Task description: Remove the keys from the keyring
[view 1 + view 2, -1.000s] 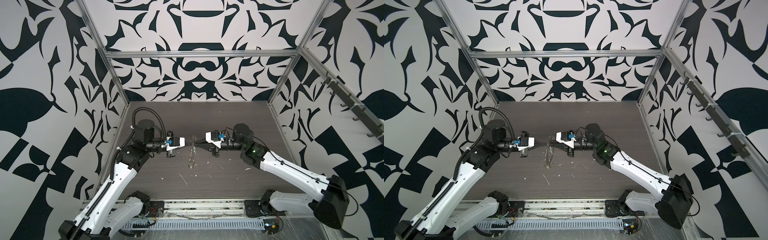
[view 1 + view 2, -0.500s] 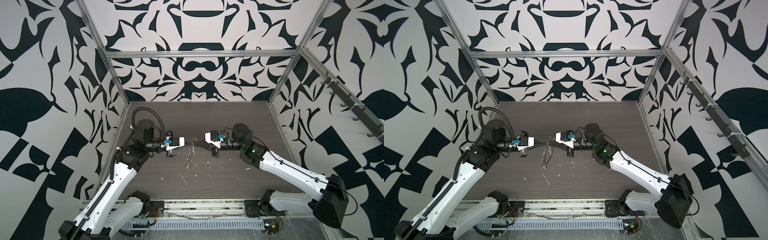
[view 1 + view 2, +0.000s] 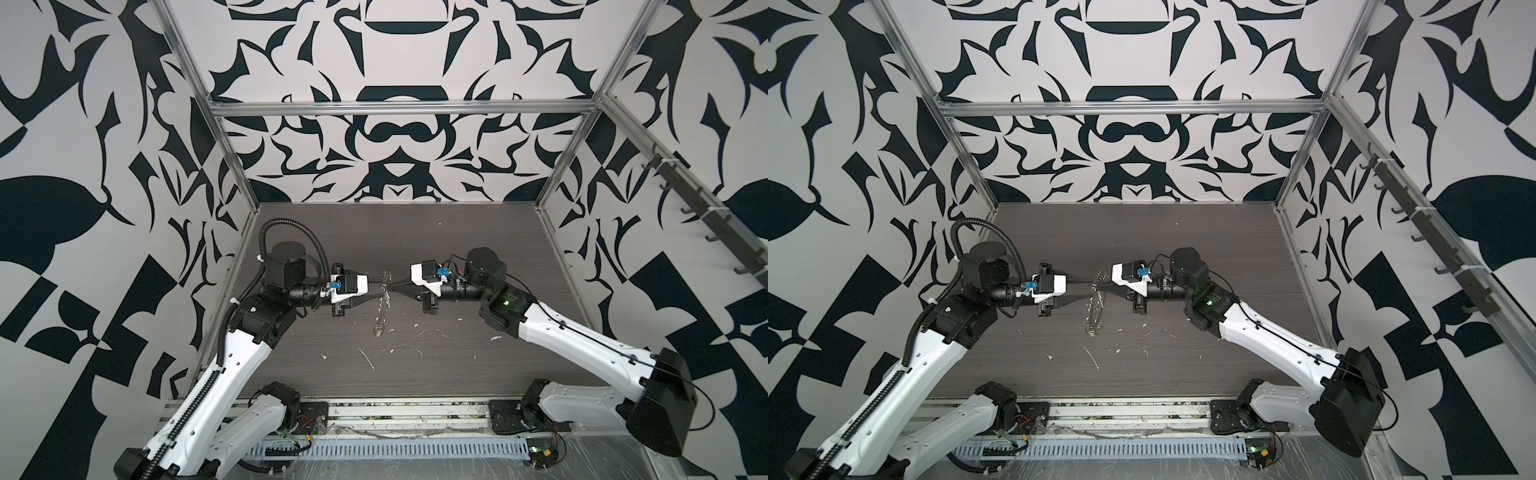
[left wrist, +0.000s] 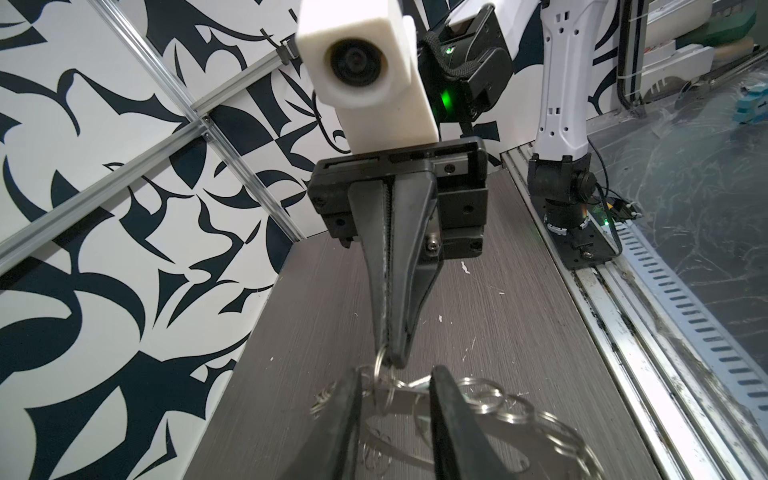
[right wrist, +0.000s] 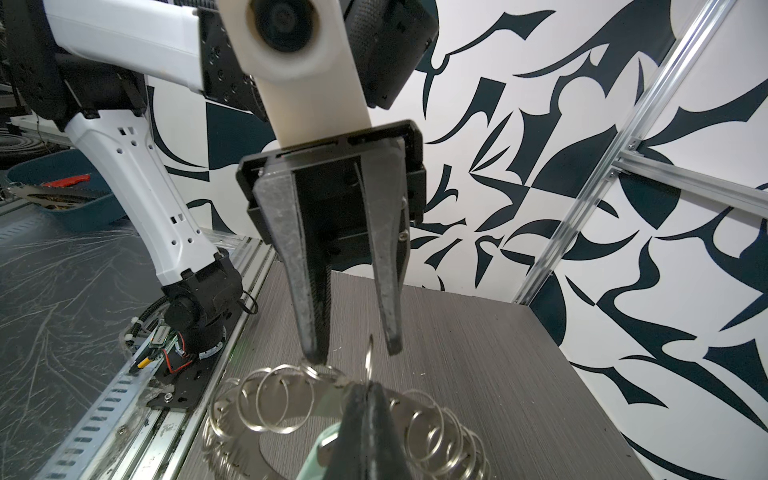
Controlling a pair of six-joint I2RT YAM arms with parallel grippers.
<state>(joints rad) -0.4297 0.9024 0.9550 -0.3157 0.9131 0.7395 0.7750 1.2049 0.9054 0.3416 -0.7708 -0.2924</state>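
At 9 o'clock of the keyring in a top view, left gripper with jaws apart, one finger on each side of the rim, gripping nothing; in the middle, keyring up on its edge, long way from 12 to 6 o'clock, low end well above the table; at 3 o'clock, right gripper pinched shut on the rim; keys likely that pale bit just beside the right fingers; probably best to grab there and pull toward 9 o'clock.

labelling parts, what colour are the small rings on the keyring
Shiny silver rings; the right wrist view shows them best.
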